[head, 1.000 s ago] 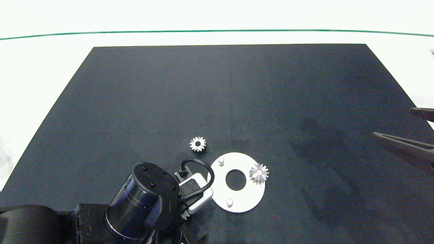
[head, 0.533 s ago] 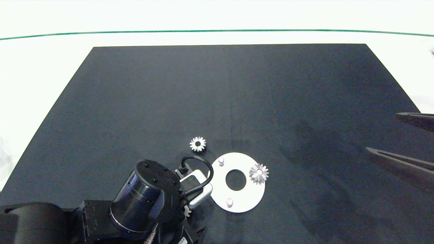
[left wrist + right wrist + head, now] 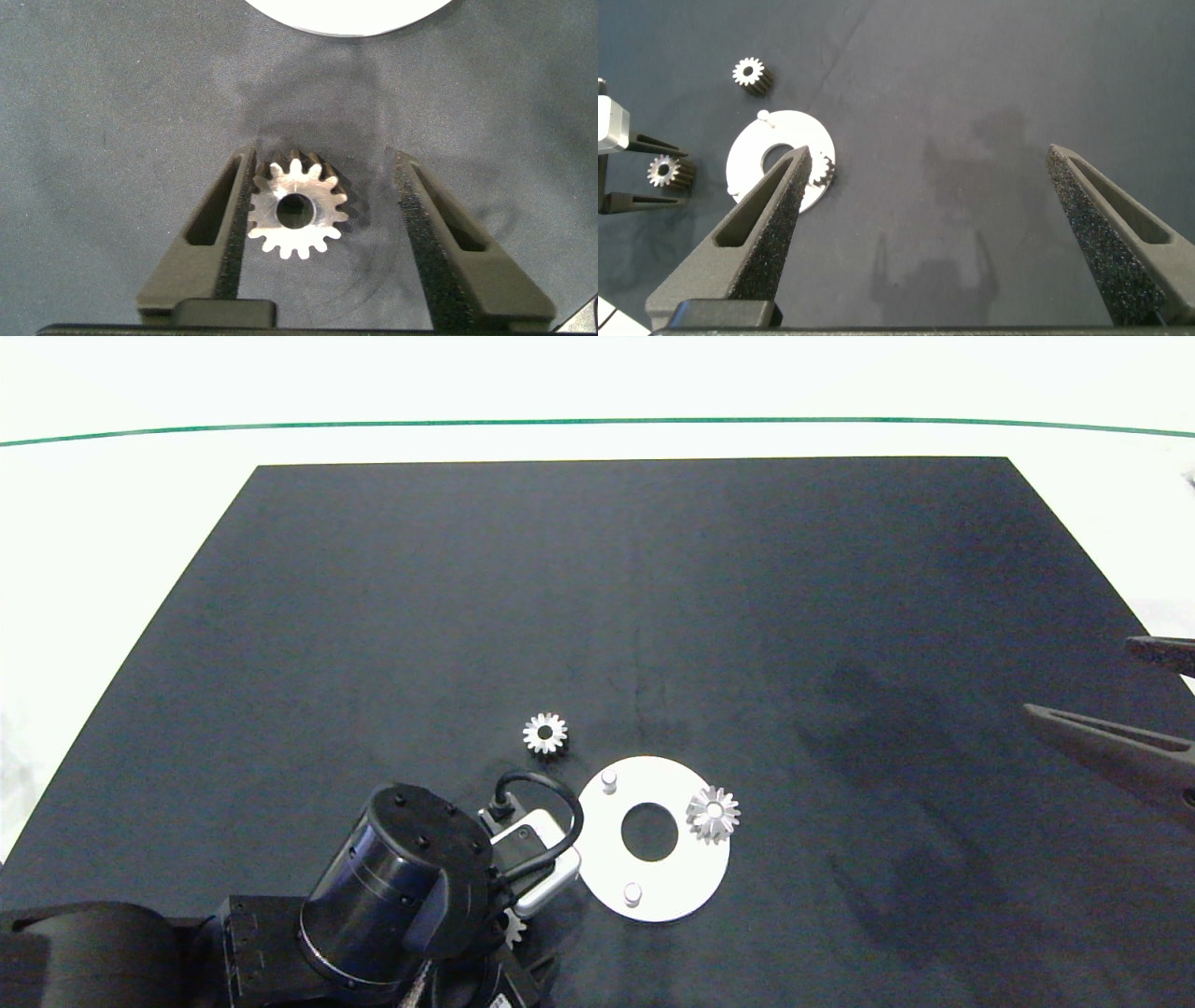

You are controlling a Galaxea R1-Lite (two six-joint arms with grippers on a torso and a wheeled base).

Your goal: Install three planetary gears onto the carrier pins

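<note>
Change since a moment ago: the right hand (image 3: pixel 1158 709) has drawn back toward the counter's right edge after reaching a little further in; the left arm has shifted only slightly; gears and disc lie unmoved. Gears: three, small, silver metal, pointed teeth, round centre hole. Gear one (image 3: pixel 545 734) lies flat on the black mat (image 3: pixel 653 597), just beyond the disc's far-left rim and apart from it. Gear two (image 3: pixel 713 814) sits on the pin at the disc's right side, its teeth overhanging the rim. Gear three (image 3: pixel 297 207) lies flat on the mat near the disc's near-left rim, between the fingers of the left hand (image 3: pixel 322 219); from above it is mostly hidden under the wrist. Disc (image 3: pixel 668 882): flat, white, round, with a large centre hole; bears three short white pins, of which the far-left pin (image 3: pixel 609 780) and the near pin (image 3: pixel 632 894) are bare. Left hand: low over the mat, fingers apart, one finger at the gear's teeth, the other with a clear gap. Right hand: spread wide, holding nothing, well away from the parts. Counter (image 3: pixel 112 523): white, carrying the mat.
</note>
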